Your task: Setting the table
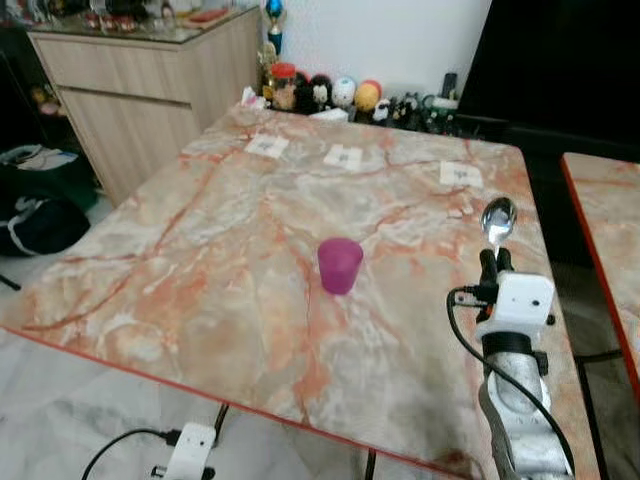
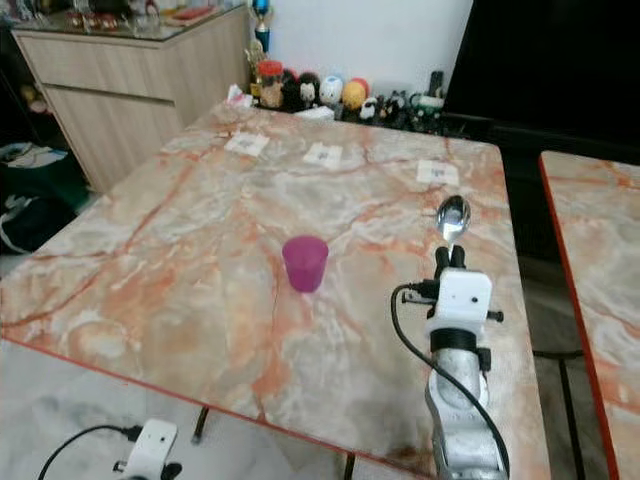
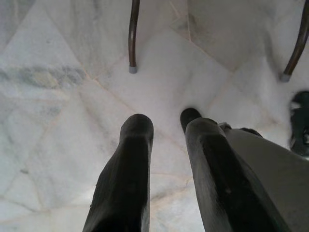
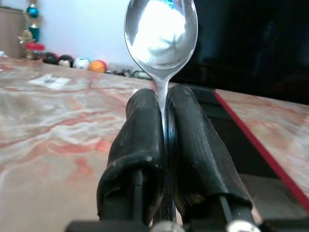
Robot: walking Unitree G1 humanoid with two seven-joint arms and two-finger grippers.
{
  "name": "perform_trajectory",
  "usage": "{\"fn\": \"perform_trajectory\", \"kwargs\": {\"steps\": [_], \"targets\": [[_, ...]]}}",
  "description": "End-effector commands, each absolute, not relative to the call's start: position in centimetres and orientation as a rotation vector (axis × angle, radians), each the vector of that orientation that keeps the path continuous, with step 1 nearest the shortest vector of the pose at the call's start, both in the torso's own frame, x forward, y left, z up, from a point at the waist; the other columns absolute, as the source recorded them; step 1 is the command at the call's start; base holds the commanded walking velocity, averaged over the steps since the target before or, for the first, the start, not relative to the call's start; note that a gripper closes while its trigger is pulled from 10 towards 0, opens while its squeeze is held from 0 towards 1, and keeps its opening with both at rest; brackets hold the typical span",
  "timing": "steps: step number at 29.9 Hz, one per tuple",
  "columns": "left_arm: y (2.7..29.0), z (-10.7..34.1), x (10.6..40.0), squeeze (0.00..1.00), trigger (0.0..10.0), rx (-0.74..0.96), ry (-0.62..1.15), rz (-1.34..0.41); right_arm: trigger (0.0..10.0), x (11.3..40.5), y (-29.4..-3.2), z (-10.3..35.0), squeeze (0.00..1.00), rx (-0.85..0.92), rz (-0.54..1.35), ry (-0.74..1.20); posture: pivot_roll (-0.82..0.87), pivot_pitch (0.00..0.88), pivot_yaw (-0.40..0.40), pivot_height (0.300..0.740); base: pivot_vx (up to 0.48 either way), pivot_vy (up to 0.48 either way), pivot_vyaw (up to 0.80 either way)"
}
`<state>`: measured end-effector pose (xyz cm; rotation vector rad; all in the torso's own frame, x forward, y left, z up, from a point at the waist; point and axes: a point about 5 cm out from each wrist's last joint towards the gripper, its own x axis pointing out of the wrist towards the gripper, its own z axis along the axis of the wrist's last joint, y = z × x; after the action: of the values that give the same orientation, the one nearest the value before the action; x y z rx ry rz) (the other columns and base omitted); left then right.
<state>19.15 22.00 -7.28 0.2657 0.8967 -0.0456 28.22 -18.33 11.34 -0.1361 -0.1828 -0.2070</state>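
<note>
My left gripper [image 3: 164, 145] hung low over the floor, its fingers a little apart; my right gripper [image 4: 164, 140] pinched the thin handle of the spoon [image 1: 498, 218] above the table [image 1: 200, 270], right of the pink cup [image 1: 340, 264]; the spoon looked light, stiff and slippery, so I judged the handle the best place to hold.

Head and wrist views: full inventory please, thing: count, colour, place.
Marble-pattern table with red edge: 1, cream and orange, centre.
Purple plastic cup: 1, purple, mid-table, left of the spoon.
Silver metal spoon: 1, silver, bowl up, pinched in the right gripper.
White paper tags: 3, white, row along the far side of the table.
Small round figurines: several, mixed colours, beyond the far table edge by the wall.
Wooden cabinet: 1, light wood, far left.
Second table: 1, same pattern, right edge.
Right gripper: over the table's right side, shut on the spoon.
Left gripper: hangs over the pale tiled floor, fingers apart.
</note>
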Motion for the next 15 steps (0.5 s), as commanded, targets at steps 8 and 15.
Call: {"fn": "perform_trajectory", "kwargs": {"steps": [8,15], "targets": [[22.03,-7.61,18.58,0.00,10.0,0.273,0.928,-0.043,10.0,28.56,-18.51,11.76,0.00,-0.132,-0.214,-0.197,0.05,0.000,-0.033,0.740,0.000,0.000,0.00],[22.01,-7.58,18.60,0.00,10.0,0.254,0.918,-0.036,10.0,28.54,-18.58,11.77,0.00,-0.132,-0.218,-0.197,0.04,0.000,-0.033,0.740,0.000,0.000,0.00]]}}
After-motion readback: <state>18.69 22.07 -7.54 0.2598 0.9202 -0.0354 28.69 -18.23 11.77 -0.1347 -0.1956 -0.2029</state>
